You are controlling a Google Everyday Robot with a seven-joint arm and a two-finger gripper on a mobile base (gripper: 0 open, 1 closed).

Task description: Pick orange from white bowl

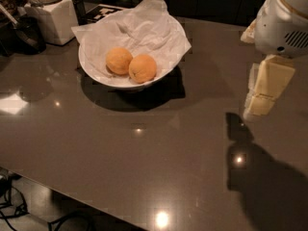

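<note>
The orange (142,68), deeper in colour with a small dark stem dot, lies in the white bowl (101,79) at the back left of the dark table. It touches a paler, yellower orange (119,60) on its left. Crumpled white paper (144,28) lines the bowl and sticks out past its rim. My gripper (261,100) hangs over the right side of the table, well to the right of the bowl and apart from it, pointing down. Its shadow falls on the table below it.
A white square jar (52,14) stands at the back left beside the bowl, with a dark object (29,32) to its left. The table's front edge (96,203) runs diagonally across the lower left, with cables (14,211) on the floor beyond it.
</note>
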